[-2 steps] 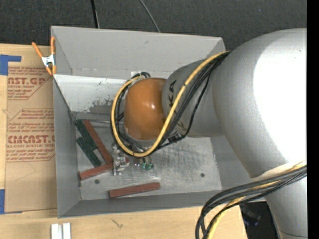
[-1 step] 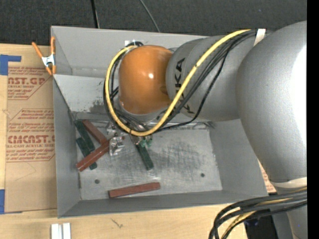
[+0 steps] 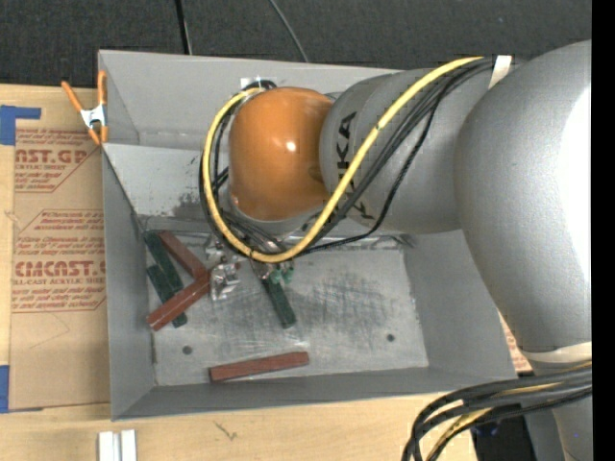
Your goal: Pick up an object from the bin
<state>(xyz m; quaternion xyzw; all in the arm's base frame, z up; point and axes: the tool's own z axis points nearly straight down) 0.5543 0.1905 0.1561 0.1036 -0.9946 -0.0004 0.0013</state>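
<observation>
The arm (image 3: 500,161) reaches in from the right across the grey metal bin (image 3: 365,305). Its orange cover (image 3: 274,152), looped with yellow and black cables (image 3: 216,176), hangs above the far left part of the bin floor. Below that cover the tool (image 3: 229,277) shows as a small patch of bright metal low over the floor, left of the middle. The cover and cables hide most of it, so I cannot tell whether it is open or closed, nor whether it has hold of anything. Two things lie closest to it. A red-brown flat stick (image 3: 178,307) lies slantwise to its left, with its far right end just beside the bright metal; whether the two touch is unclear. A short dark green stick (image 3: 281,303) lies just to the right of the tool, slanting toward the near right, with its far end under the cables. Further left, by the bin's left wall, a second red-brown stick (image 3: 184,255) and a pair of dark green sticks (image 3: 159,272) lie crossed in a loose heap with the first red-brown one. Well apart from these, a third red-brown stick (image 3: 259,366) lies flat along the near edge of the floor, almost parallel to the near wall.
</observation>
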